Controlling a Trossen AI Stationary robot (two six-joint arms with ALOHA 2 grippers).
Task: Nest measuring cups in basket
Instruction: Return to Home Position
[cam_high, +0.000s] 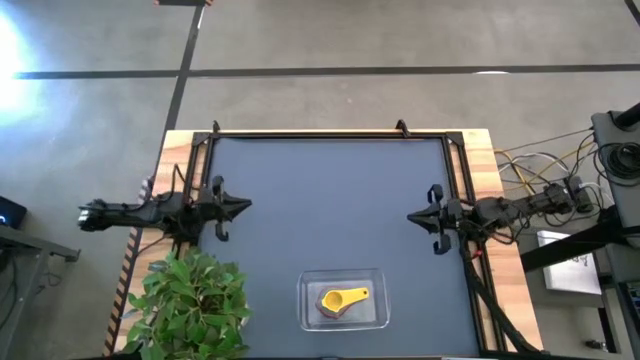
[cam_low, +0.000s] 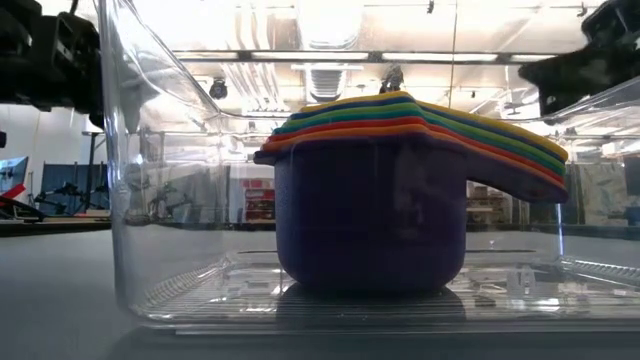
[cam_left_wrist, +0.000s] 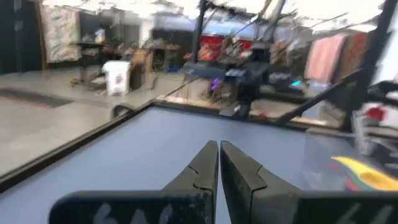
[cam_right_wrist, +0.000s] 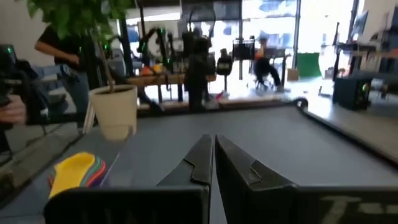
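The measuring cups (cam_high: 342, 301) sit nested in one stack, yellow on top, inside the clear basket (cam_high: 381, 318) near the table's near edge. In the low view the stack (cam_low: 375, 220) stands upright on the basket floor, purple cup lowest, handles pointing right. The stack also shows in the wrist views (cam_left_wrist: 367, 177) (cam_right_wrist: 76, 171). My left gripper (cam_high: 245, 207) waits shut at the table's left side, my right gripper (cam_high: 412, 217) shut at the right side, both far from the basket.
A potted plant (cam_high: 190, 300) stands at the table's near left corner, its cream pot (cam_right_wrist: 115, 112) visible from the right wrist. Cables (cam_high: 540, 170) lie off the right edge. A person (cam_right_wrist: 59, 68) stands beyond the table's left side. Bare blue mat (cam_high: 330, 200) lies between the arms.
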